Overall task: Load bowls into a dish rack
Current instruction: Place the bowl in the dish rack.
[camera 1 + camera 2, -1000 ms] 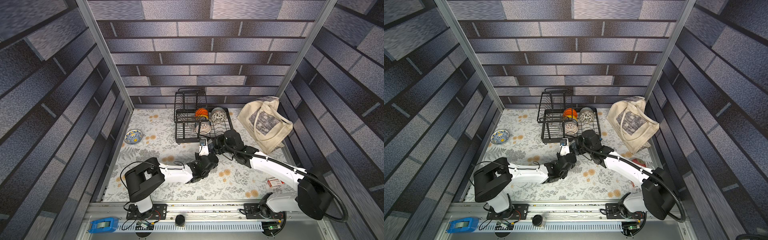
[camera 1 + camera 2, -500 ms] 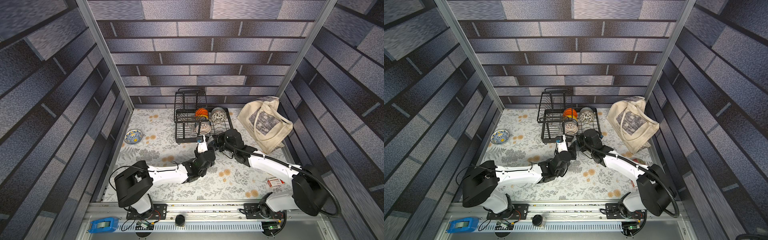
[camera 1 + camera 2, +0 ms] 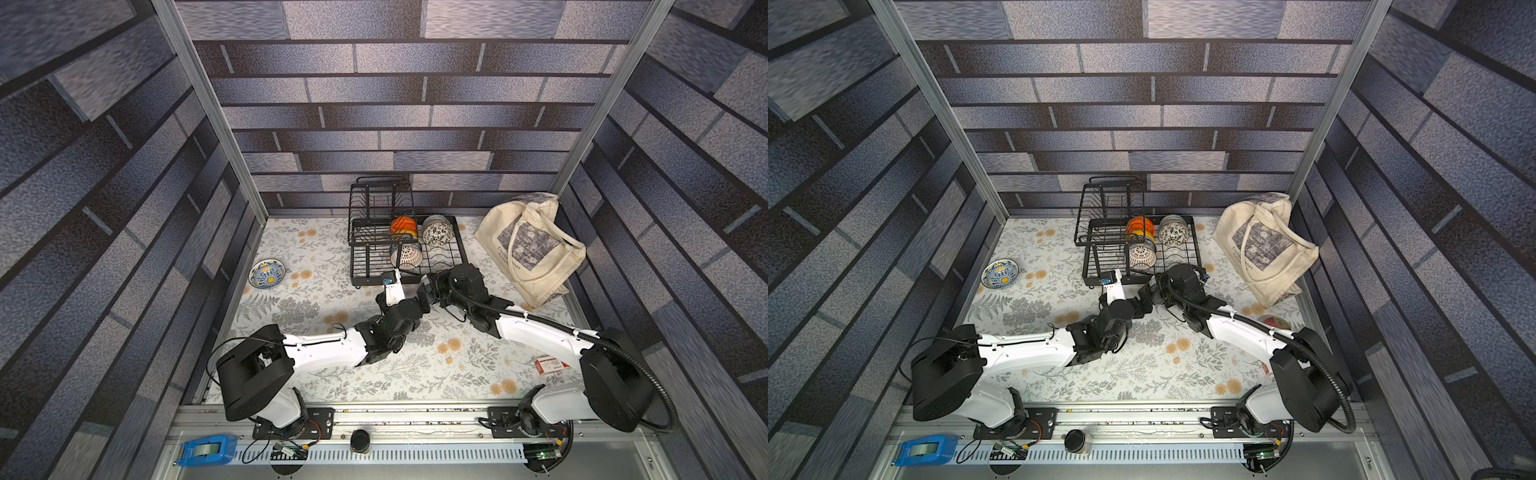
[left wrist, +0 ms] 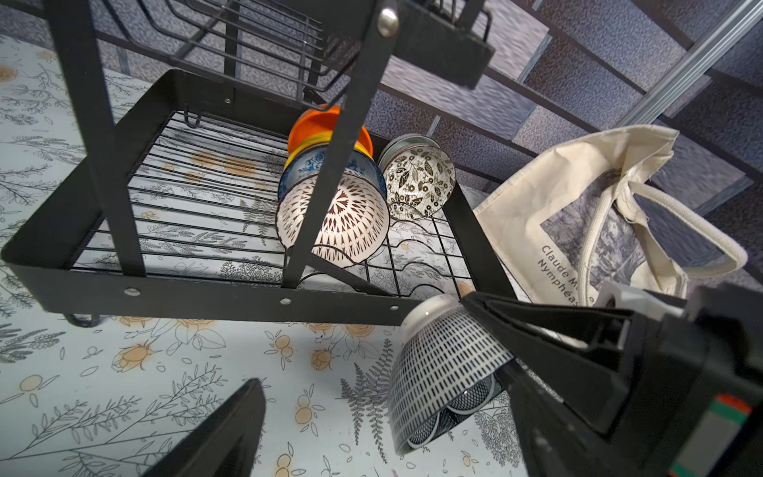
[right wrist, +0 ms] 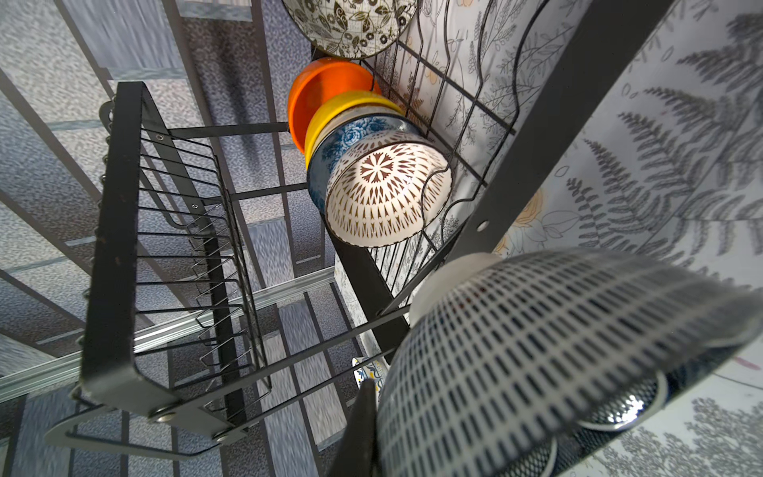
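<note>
Now right gripper (image 3: 431, 287) clamps rim of dash-patterned bowl (image 4: 441, 371), tilted, just short of dish rack (image 4: 206, 297) front rail. Left gripper (image 3: 417, 301) beside it, spread wide, visible finger (image 4: 231, 433) clear of bowl.

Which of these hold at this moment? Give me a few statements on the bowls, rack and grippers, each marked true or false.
1. The right gripper is shut on the rim of the white bowl with dark dashes. True.
2. The blue-yellow patterned bowl sits in the dish rack. False: it lies on the tablecloth, apart from the rack.
3. The rack's raised basket holds no bowl. True.
4. The left gripper is clamped on the dashed bowl. False: its jaws stand wide open.
5. The orange bowl is frontmost in its row. False: the white lattice bowl is frontmost, and the orange bowl is at the back.
</note>
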Controlling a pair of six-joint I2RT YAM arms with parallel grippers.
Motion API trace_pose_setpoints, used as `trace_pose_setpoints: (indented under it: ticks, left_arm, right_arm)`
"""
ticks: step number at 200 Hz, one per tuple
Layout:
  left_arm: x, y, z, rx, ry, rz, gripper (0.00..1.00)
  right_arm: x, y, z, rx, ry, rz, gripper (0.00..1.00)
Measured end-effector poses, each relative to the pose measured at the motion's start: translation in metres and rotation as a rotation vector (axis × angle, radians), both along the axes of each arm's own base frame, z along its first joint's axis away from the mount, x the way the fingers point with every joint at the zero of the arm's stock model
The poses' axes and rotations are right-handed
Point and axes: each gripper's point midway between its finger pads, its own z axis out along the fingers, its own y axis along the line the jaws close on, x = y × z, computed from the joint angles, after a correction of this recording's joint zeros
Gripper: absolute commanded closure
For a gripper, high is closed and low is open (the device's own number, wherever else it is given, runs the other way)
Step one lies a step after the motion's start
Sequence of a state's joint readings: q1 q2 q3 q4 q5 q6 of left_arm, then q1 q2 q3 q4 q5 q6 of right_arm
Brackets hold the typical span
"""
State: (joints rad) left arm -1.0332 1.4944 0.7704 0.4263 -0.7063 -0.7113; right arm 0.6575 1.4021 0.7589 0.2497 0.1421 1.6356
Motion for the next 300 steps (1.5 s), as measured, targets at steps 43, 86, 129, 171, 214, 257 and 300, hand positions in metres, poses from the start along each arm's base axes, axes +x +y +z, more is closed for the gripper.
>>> trace_pose_setpoints:
  ticks: [43, 86, 129, 171, 214, 257, 300]
  left_arm:
    - [0.0, 0.013, 0.008, -0.007, 0.002, 0.013, 0.0]
    - [-0.002, 0.017, 0.017, 0.019, -0.001, -0.025, 0.0]
    - [-0.002, 0.006, 0.033, 0.113, -0.017, -0.098, 0.0]
    - [0.002, -0.009, 0.063, 0.166, -0.067, -0.143, 0.0]
    - [0.004, -0.031, 0.065, 0.246, -0.077, -0.185, 0.0]
    - [0.01, -0.038, 0.054, 0.301, -0.057, -0.193, 0.0]
    - [0.03, -0.027, 0.047, 0.291, -0.013, -0.158, 0.0]
  right_arm:
    - [0.003, -0.011, 0.014, -0.05, -0.071, -0.004, 1.0]
    - [0.008, -0.028, 0.045, -0.116, -0.197, 0.025, 1.0]
    - [0.019, -0.048, 0.049, -0.236, -0.266, 0.085, 1.0]
    - [0.036, -0.056, 0.079, -0.318, -0.387, 0.153, 1.0]
    - [0.057, -0.049, 0.095, -0.385, -0.509, 0.205, 1.0]
    - [0.081, -0.038, 0.072, -0.408, -0.552, 0.238, 1.0]
    - [0.101, -0.031, 0.053, -0.395, -0.567, 0.241, 1.0]
